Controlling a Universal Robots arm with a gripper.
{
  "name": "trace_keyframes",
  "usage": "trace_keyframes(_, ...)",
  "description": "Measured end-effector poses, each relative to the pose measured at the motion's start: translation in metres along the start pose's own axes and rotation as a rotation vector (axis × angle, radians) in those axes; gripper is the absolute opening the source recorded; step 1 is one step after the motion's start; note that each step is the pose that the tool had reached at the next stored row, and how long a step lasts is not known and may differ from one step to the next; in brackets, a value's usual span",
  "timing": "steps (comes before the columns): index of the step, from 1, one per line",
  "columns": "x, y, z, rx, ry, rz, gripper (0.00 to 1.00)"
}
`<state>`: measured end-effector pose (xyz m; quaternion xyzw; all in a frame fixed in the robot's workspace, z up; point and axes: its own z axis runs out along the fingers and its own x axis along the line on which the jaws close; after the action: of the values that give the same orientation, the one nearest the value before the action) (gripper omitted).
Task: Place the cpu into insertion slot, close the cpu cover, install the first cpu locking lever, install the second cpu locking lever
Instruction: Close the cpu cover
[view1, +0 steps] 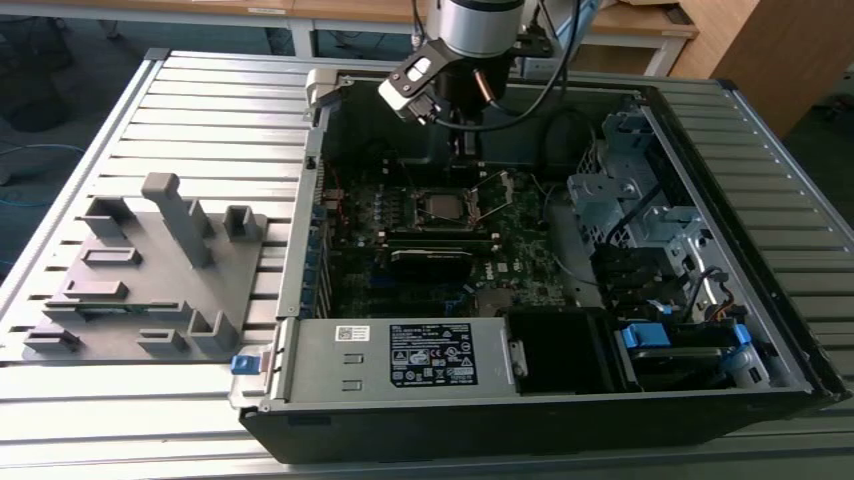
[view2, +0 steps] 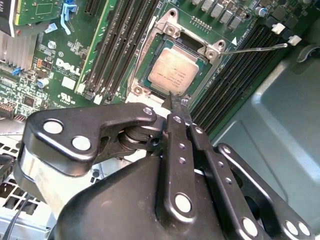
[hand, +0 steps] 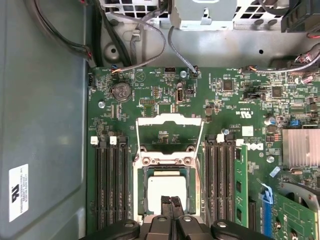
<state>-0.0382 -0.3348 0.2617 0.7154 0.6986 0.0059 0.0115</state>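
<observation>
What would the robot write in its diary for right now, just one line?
chip: sitting in socket | cover: flipped open | claw: shut, at chip's edge

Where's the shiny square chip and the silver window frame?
Silver-grey square cpu (view2: 175, 71): second wrist view, centre of its top.
Silvery metal cpu cover (hand: 170, 119): first wrist view, frame's end bar.

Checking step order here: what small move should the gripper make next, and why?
Probably shift the gripper from the cpu toward the cpu cover: the cpu already lies in the insertion slot, the cover is open, and the gripper is shut and holds nothing.
</observation>
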Motion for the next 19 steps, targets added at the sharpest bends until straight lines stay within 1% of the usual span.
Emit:
trace_keyframes(4, 0.0, 0.0001, -0.0045, 0.0001, -0.0001, 0.0, 0.1)
trace_keyframes(15, 0.0, 0.0001, -0.005, 0.0, -0.0001, 0.0, 0.1)
trace_keyframes(19, -0.0001, 0.0002, -0.0074, 0.0001, -0.0001, 0.0, 0.1)
